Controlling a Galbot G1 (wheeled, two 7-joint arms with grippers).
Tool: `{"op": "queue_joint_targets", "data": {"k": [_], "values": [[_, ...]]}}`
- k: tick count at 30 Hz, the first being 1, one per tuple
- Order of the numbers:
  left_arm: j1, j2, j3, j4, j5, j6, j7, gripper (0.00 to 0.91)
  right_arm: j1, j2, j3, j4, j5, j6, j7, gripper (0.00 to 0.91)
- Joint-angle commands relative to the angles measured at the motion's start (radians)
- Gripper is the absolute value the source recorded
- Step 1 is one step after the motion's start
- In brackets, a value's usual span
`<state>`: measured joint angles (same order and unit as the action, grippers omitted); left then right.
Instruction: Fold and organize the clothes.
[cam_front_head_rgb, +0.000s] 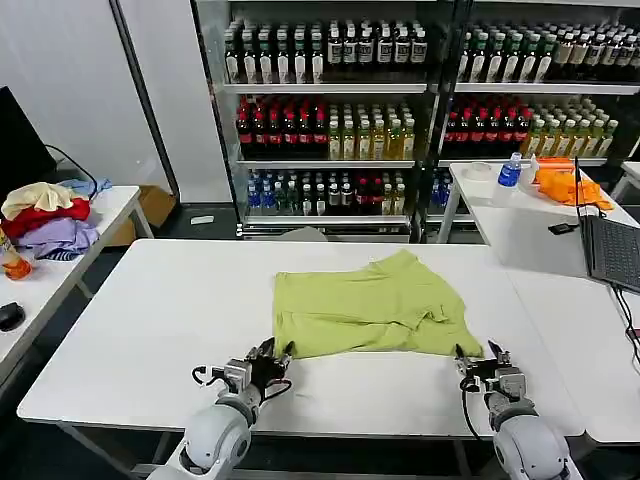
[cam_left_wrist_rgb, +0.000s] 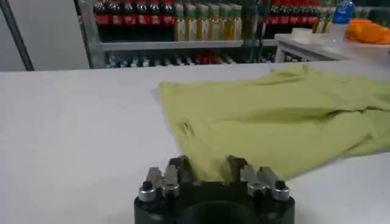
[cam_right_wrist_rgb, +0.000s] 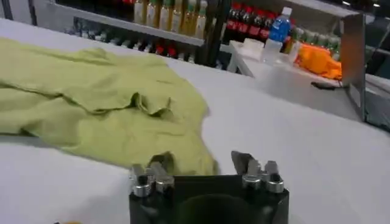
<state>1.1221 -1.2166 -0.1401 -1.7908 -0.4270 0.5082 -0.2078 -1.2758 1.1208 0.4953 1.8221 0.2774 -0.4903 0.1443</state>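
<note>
A lime yellow-green soft-fabric T-shirt (cam_front_head_rgb: 368, 308) lies partly folded at the centre of the frame on a white table (cam_front_head_rgb: 150, 310), its near hem facing the robot; at lower left the left gripper (cam_front_head_rgb: 270, 358) sits at the shirt's near left corner, and at lower right the right gripper (cam_front_head_rgb: 483, 362) sits at the near right corner; both claws stand apart, and the wrist views show the hem edge lying between or just ahead of the fingers, though whether cloth is truly inside either jaw cannot be told. The step in hand looks like pinching both near corners for a fold away from the robot; done well, each claw should close on the cloth alone rather than scrape the tabletop, and both arms should lift evenly so the hem stays straight. The left wrist view shows the left gripper (cam_left_wrist_rgb: 207, 176) against a flat, smooth stretch of the T-shirt (cam_left_wrist_rgb: 280, 115); the right wrist view shows the right gripper (cam_right_wrist_rgb: 204, 170) facing a rumpled, doubled layer of the T-shirt (cam_right_wrist_rgb: 103, 103), a crease the head view only hints at.
</note>
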Motion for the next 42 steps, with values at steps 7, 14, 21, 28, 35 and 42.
{"op": "queue_joint_targets", "data": {"k": [7,14,21,28,35,42], "values": [[-0.003,0.006,-0.011,-0.004,-0.034,-0.009,0.012,0.02,0.002,-0.006,-0.003,-0.007,0.018,-0.011,-0.003,0.0],[-0.021,0.035,-0.019,-0.017,-0.053,-0.008,0.016,0.02,-0.051,-0.032,0.024,0.054,0.029,-0.019,-0.007,0.0],[0.035,0.063,-0.026,-0.09,-0.054,-0.002,0.018,0.02,-0.131,-0.041,0.054,0.147,0.036,-0.034,-0.008,0.0],[0.15,0.116,-0.043,-0.218,-0.053,0.006,0.015,0.02,-0.235,-0.038,0.07,0.243,0.024,-0.043,-0.005,0.0],[0.297,0.178,-0.093,-0.339,-0.049,0.004,0.014,0.02,-0.389,-0.018,0.108,0.365,-0.017,-0.047,-0.011,0.0],[0.393,0.228,-0.119,-0.392,-0.041,0.004,0.008,0.02,-0.489,-0.006,0.127,0.438,-0.055,-0.055,-0.019,0.0]]}}
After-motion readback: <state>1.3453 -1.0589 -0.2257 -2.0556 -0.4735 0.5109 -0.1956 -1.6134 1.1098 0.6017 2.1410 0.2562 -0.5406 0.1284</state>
